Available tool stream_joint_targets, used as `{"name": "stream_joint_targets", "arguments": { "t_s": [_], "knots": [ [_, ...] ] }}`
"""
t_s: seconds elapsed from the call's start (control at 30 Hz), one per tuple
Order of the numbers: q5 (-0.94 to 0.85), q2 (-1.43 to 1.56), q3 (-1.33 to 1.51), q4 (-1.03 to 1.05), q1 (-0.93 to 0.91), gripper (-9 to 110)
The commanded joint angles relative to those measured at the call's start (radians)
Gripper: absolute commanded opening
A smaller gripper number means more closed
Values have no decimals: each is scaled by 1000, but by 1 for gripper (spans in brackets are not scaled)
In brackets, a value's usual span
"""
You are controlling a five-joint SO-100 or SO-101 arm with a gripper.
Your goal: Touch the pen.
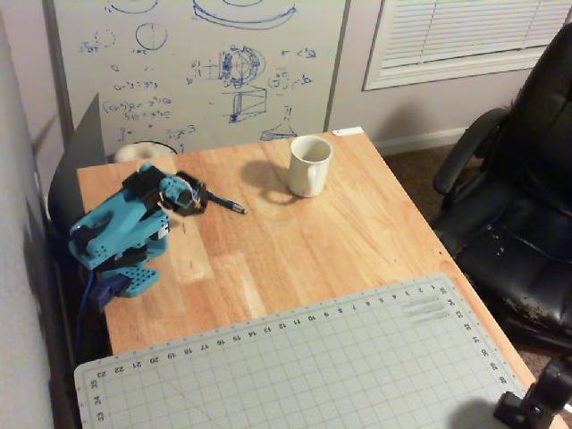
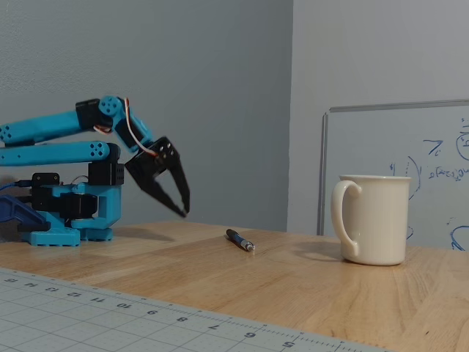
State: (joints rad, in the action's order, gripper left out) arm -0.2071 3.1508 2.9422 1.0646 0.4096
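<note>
The pen (image 1: 227, 204) is thin and dark with a silvery tip, and lies flat on the wooden table (image 1: 295, 241) left of the white mug. In the fixed view the pen (image 2: 239, 240) rests clear of everything. My blue arm's black gripper (image 2: 185, 213) hangs in the air a little above the table, left of the pen and not touching it. Its fingertips meet with nothing between them. From overhead, the gripper (image 1: 202, 198) overlaps the pen's rear end.
A white mug (image 1: 309, 165) stands right of the pen, also seen as the mug (image 2: 374, 218) in the fixed view. A grey cutting mat (image 1: 313, 366) covers the table's near part. A whiteboard (image 1: 197, 71) leans behind, and a black chair (image 1: 518, 179) stands to the right.
</note>
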Motion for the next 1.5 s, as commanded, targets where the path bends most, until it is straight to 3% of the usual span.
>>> {"name": "stream_joint_targets", "arguments": {
  "t_s": [0.0,0.57,1.47],
  "knots": [
    [-5,-222,-202,-63,3,1],
    [8,-1054,-698,-255,77,1],
    [-6,-1445,-868,-255,152,1]
  ]
}}
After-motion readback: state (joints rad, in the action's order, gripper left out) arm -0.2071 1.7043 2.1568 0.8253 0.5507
